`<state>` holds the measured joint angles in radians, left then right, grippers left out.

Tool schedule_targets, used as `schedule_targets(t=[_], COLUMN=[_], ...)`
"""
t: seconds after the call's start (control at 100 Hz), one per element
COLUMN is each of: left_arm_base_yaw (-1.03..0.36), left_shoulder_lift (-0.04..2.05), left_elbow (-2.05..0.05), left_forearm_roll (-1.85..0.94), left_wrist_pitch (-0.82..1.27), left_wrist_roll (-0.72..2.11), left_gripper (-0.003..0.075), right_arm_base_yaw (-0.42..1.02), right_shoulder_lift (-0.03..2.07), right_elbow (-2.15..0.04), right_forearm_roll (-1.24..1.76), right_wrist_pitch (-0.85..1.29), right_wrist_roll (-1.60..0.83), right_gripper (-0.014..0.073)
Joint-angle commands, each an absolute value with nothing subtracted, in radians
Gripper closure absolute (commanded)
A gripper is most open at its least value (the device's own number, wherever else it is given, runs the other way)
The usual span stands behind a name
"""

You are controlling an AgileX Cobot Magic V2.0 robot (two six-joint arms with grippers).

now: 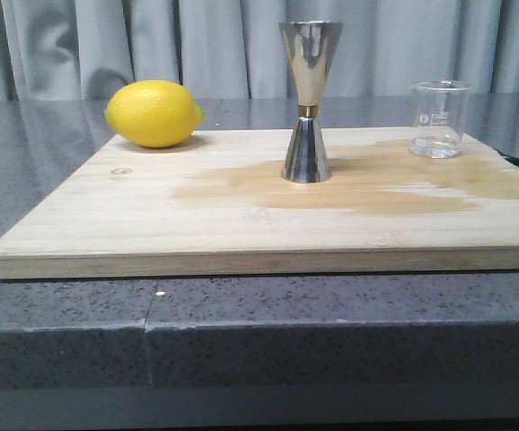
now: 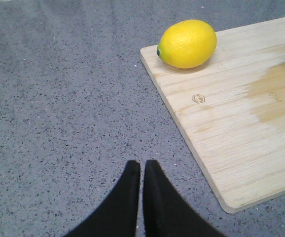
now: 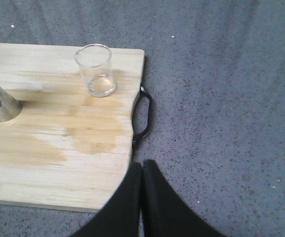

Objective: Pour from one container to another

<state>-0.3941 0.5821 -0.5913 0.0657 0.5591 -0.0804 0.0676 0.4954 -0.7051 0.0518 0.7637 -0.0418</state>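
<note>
Glass beaker (image 1: 439,118) upright at board's right far corner, near-empty; light, slick, fragile; best taken mid-wall. Steel jigger (image 1: 308,101) mid-board. Left pincer (image 2: 142,167) and right pincer (image 3: 142,167) closed, empty.

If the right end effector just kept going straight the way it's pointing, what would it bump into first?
Probably only bare counter. The shut right end effector points past the board's black handle, with the beaker off to the side; depth is unclear.

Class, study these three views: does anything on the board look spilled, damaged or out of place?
Yes: a darker, wet-looking stain spreads across the wooden board, around the base of the upright jigger toward the beaker. It looks like spilled liquid. The lemon looks intact.
</note>
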Motion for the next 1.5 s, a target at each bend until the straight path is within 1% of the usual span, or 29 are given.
schedule_targets(t=[0.0,0.54,0.63,0.76,0.95,1.08,1.25,1.29,1.49], left_arm_base_yaw=[-0.393,-0.393,-0.369,-0.291,-0.187,-0.142,-0.122,-0.122,-0.122], left_shoulder_lift=[0.582,0.573,0.527,0.411,0.197,0.079,0.002,-0.005,-0.028], left_elbow=[-0.619,-0.601,-0.543,-0.396,-0.153,-0.045,0.042,0.038,0.039], left_forearm_roll=[0.068,0.068,0.068,0.068,0.056,0.032,0.022,0.022,0.022], left_wrist_pitch=[0.485,0.481,0.472,0.415,0.169,0.075,0.008,0.036,0.037], left_wrist_roll=[-0.092,-0.092,-0.092,-0.092,-0.092,-0.092,-0.092,-0.092,-0.092], left_gripper=[0.0739,0.0739,0.0739,0.0739,0.0739,0.0739,0.0739,0.0739,0.0739], right_arm_base_yaw=[0.06,0.06,0.06,0.06,0.06,0.06,0.06,0.06,0.06], right_shoulder_lift=[0.497,0.497,0.497,0.497,0.497,0.497,0.497,0.497,0.497], right_elbow=[-0.729,-0.729,-0.729,-0.729,-0.729,-0.729,-0.729,-0.729,-0.729], right_forearm_roll=[0.051,0.051,0.051,0.051,0.051,0.051,0.051,0.051,0.051], right_wrist_pitch=[0.68,0.68,0.68,0.68,0.68,0.68,0.68,0.68,0.68], right_wrist_roll=[-0.041,-0.041,-0.041,-0.041,-0.041,-0.041,-0.041,-0.041,-0.041], right_gripper=[0.0661,0.0661,0.0661,0.0661,0.0661,0.0661,0.0661,0.0661,0.0661])
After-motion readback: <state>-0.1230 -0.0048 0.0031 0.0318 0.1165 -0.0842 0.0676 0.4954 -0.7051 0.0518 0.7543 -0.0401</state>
